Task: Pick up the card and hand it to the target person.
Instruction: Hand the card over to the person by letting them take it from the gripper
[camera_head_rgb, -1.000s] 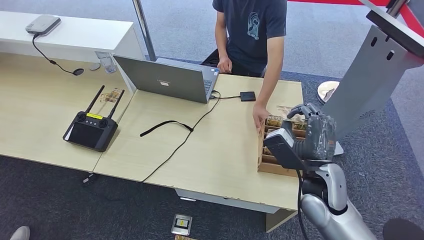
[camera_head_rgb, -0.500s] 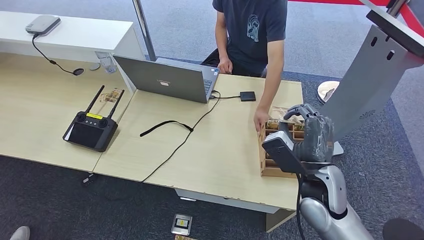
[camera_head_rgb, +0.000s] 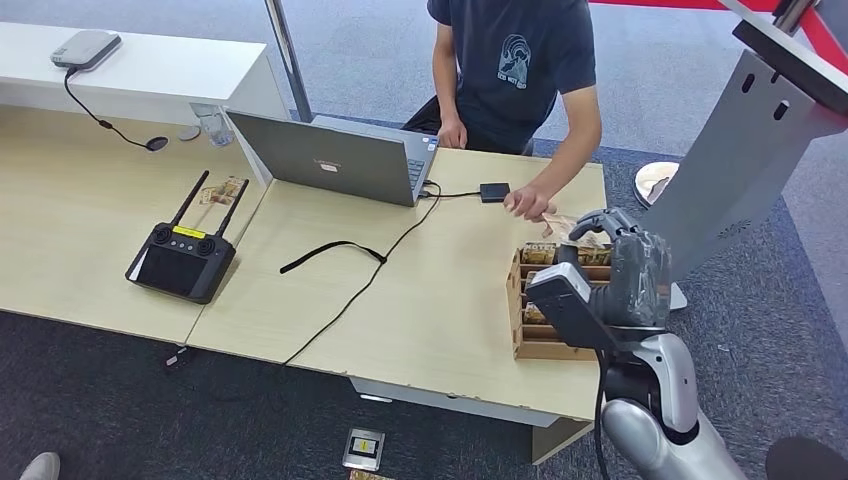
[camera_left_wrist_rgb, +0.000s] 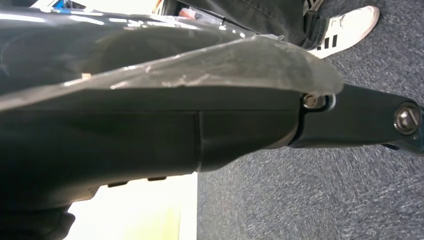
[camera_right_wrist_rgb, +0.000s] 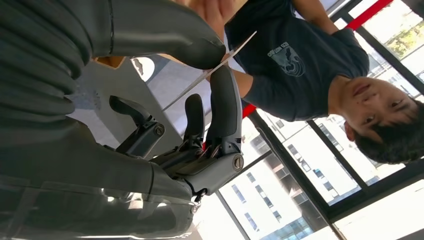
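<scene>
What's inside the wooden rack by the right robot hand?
Cards stand in the slots of the wooden rack. The right robot hand covers much of it, so the slots beneath cannot be seen.

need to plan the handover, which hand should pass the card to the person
Right. The right hand already pinches the card between thumb and finger, raised above the wooden card rack, and the person's hand reaches toward it. The left wrist view looks down at carpet, so that arm appears to hang.
</scene>
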